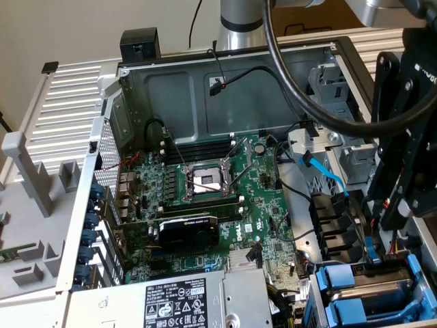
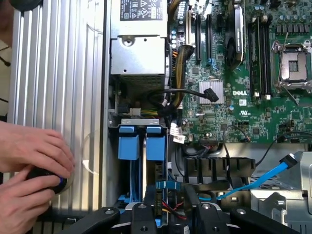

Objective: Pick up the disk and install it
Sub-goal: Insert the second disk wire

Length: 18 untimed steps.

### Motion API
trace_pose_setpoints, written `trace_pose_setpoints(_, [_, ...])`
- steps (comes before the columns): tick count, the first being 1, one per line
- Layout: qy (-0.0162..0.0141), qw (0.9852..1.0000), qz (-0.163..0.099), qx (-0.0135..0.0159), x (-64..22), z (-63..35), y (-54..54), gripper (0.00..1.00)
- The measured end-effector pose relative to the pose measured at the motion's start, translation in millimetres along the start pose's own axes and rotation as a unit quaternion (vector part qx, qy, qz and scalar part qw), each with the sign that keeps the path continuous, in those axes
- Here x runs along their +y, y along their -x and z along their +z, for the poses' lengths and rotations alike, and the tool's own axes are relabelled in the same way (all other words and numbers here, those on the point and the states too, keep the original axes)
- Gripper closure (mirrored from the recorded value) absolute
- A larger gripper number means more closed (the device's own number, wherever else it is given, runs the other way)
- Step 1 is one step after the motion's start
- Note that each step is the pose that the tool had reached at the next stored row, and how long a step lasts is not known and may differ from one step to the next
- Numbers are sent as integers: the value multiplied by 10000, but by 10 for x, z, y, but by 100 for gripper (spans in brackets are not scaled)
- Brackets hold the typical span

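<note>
Open computer case (image 1: pixel 130 96) with motherboard (image 1: pixel 205 198); the gripper (image 1: pixel 386 212) (image 2: pixel 168 214) hangs over the drive bay (image 2: pixel 113 146) beside the power supply (image 2: pixel 139 53), and how wide it stands cannot be told. A blue cable connector appears as a strip just at the gripper's tip, at the edge of the bay; two blue carriers (image 2: pixel 141 142) sit side by side in it. A person's hands (image 2: pixel 29 165) rest on the ribbed metal surface (image 2: pixel 53 73), around a small black round object (image 2: pixel 44 176).
</note>
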<state>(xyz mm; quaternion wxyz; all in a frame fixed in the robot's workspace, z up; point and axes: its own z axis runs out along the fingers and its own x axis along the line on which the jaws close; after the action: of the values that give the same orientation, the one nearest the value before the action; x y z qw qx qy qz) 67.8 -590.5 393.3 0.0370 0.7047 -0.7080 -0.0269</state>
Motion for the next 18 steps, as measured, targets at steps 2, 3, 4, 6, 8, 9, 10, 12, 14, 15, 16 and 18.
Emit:
trace_pose_setpoints(2, [0, 9999, -39, -114, 1, -9, 0, 63])
trace_pose_setpoints(3, [0, 9998, -54, -164, 1, -13, 0, 63])
trace_pose_setpoints(4, [0, 9998, -66, -203, 1, -15, 0, 63])
trace_pose_setpoints(6, [0, 9996, -78, -253, 2, -22, -1, 63])
trace_pose_setpoints(8, [0, 9996, -81, -263, 2, -28, 0, 63])
trace_pose_setpoints(9, [0, 9996, -81, -266, 2, -32, 0, 63])
trace_pose_setpoints(10, [0, 9996, -81, -266, 3, -35, -1, 65])
trace_pose_setpoints(12, [0, 9996, -82, -266, 3, -42, -1, 72])
trace_pose_setpoints(14, [0, 9996, -82, -266, 3, -50, -1, 84])
trace_pose_setpoints(15, [0, 9996, -82, -266, 2, -54, -1, 89])
trace_pose_setpoints(16, [0, 9996, -82, -266, -1, -60, -1, 89])
trace_pose_setpoints(18, [0, 9996, -88, -268, -5, -71, -2, 89])
